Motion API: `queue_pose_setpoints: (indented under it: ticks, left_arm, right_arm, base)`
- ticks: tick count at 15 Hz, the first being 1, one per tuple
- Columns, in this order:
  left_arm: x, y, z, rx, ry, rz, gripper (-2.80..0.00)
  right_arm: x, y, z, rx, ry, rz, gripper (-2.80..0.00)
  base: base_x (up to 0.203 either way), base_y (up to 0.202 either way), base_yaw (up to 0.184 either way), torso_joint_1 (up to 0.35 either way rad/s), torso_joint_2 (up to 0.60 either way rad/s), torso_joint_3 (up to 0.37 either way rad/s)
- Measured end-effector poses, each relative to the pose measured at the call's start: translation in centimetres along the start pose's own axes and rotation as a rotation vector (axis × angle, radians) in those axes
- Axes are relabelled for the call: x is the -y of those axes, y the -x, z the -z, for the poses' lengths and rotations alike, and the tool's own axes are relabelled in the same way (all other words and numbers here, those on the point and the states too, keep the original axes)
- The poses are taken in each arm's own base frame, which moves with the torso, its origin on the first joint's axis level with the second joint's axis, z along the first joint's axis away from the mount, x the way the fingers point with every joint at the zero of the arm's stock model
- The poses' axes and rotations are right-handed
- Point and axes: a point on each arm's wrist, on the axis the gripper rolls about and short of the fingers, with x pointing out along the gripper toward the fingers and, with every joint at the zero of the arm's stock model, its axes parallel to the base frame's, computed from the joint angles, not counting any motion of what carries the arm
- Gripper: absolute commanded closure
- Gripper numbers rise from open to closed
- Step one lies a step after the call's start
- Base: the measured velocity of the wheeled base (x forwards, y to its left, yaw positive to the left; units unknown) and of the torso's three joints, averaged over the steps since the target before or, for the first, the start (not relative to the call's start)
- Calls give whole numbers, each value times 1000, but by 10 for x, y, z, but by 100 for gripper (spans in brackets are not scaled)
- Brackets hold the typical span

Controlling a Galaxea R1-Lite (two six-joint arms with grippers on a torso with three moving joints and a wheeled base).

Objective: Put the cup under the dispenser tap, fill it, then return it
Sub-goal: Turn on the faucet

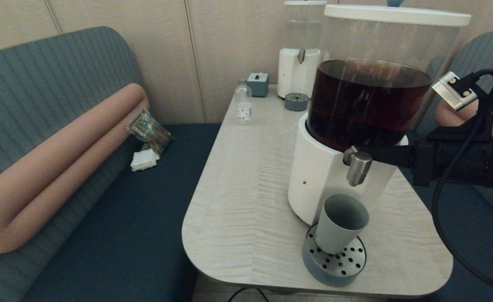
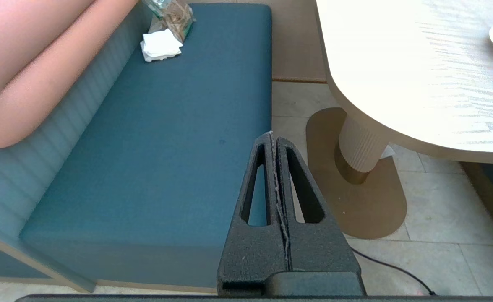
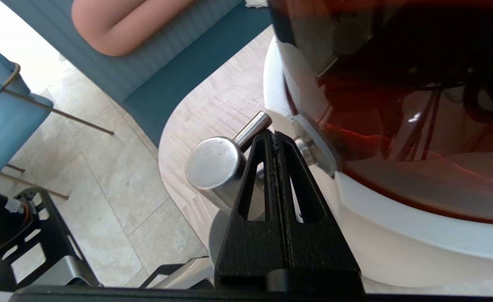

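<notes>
No legible writing: the white label on the small bottle cannot be read.

The cup stands upright on the perforated drip tray, directly below the dispenser tap, at the near edge of the desk.

The right end effector, fingers pressed together and holding nothing, reaches in level from the right; its tips sit against the tap's neck, above the cup and apart from it. The head view and the right wrist view show this contact.

The left end effector, fingers together and empty, is seen only in the left wrist view, hanging over the blue bench beside the desk.
</notes>
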Motion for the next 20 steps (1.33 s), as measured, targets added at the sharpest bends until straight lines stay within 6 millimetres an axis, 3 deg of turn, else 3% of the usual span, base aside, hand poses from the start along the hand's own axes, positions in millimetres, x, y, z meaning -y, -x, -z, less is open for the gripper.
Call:
queue_pose_setpoints:
  ticks: [15, 20]
  left_arm:
    - [0, 0, 0, 0, 0, 0, 0]
    - [0, 0, 0, 0, 0, 0, 0]
  right_arm:
    - [5, -4, 7, -3, 20, -75, 0]
    - [6, -7, 0, 40, 68, -77, 0]
  base:
    - [0, 0, 0, 0, 0, 0]
    - [0, 0, 0, 0, 0, 0]
